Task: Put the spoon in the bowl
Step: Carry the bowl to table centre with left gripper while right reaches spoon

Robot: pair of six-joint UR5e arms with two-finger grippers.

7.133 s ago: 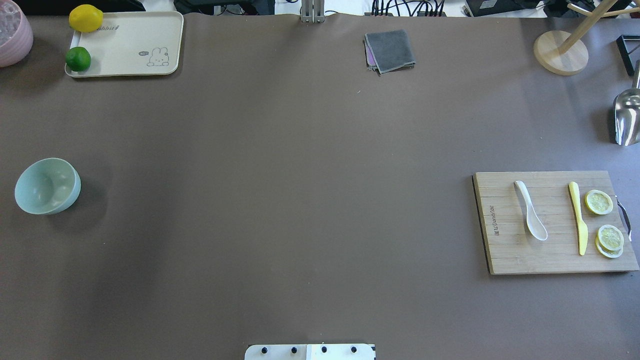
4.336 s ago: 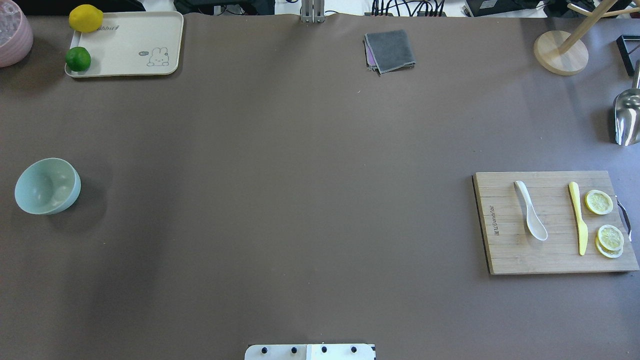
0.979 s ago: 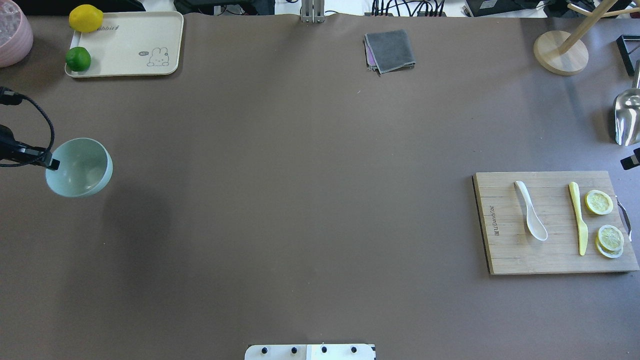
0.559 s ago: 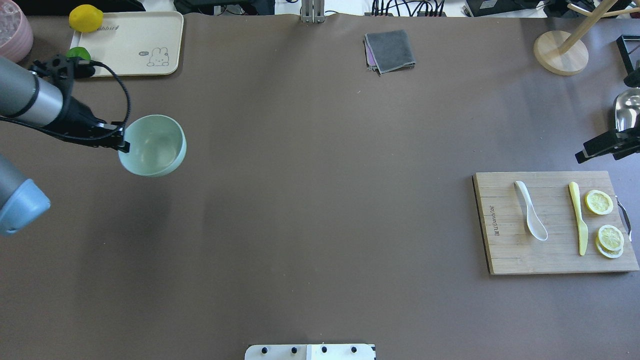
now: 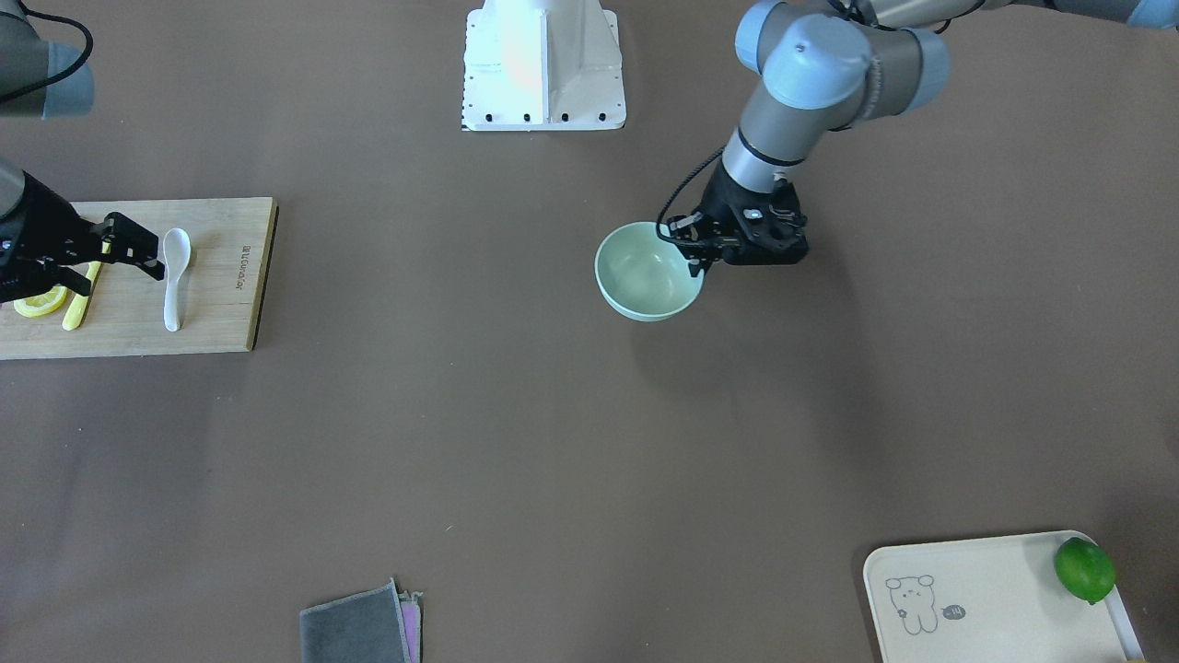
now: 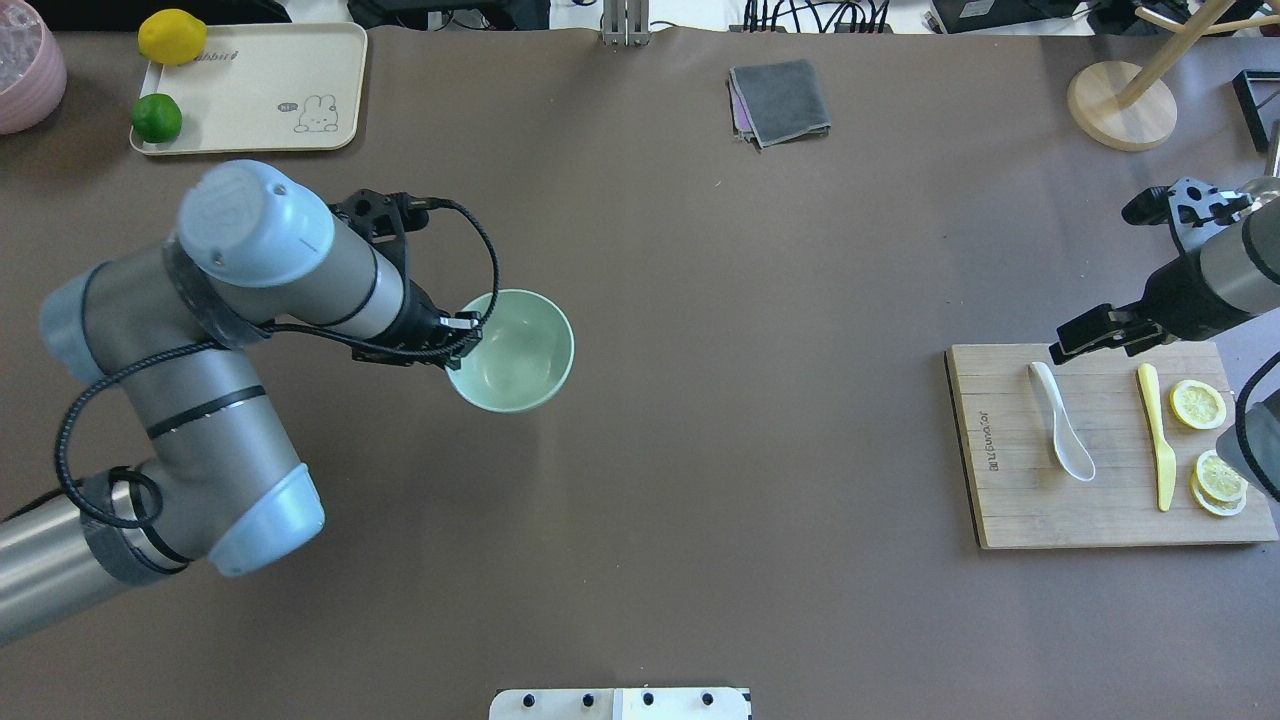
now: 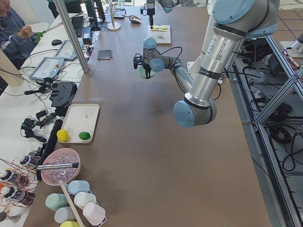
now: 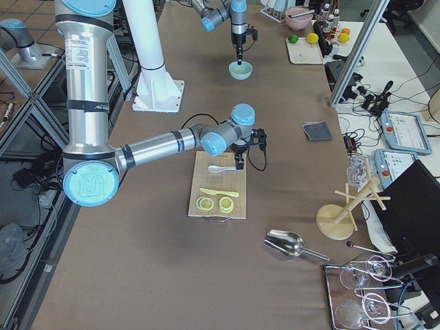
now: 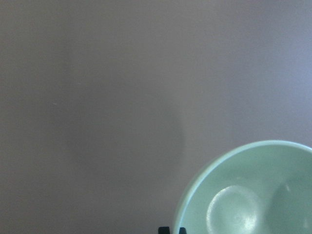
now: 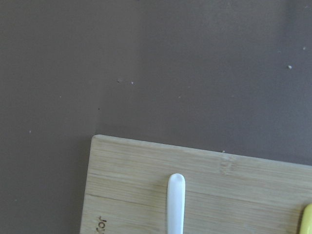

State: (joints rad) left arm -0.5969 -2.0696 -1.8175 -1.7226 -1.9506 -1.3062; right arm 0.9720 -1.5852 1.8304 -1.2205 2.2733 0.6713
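Though half outside wrist view, bowl (image 9: 265,192) in left pincer (image 6: 466,326).

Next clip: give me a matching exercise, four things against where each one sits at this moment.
Things:
1. bowl
2. spoon
3. lime
4. grey cloth

Places:
A. on the rabbit tray
B. lying on the cutting board
C. gripped at its rim by the left gripper
D. directly on the table, near its far edge

Pairs: 1-C, 2-B, 3-A, 4-D
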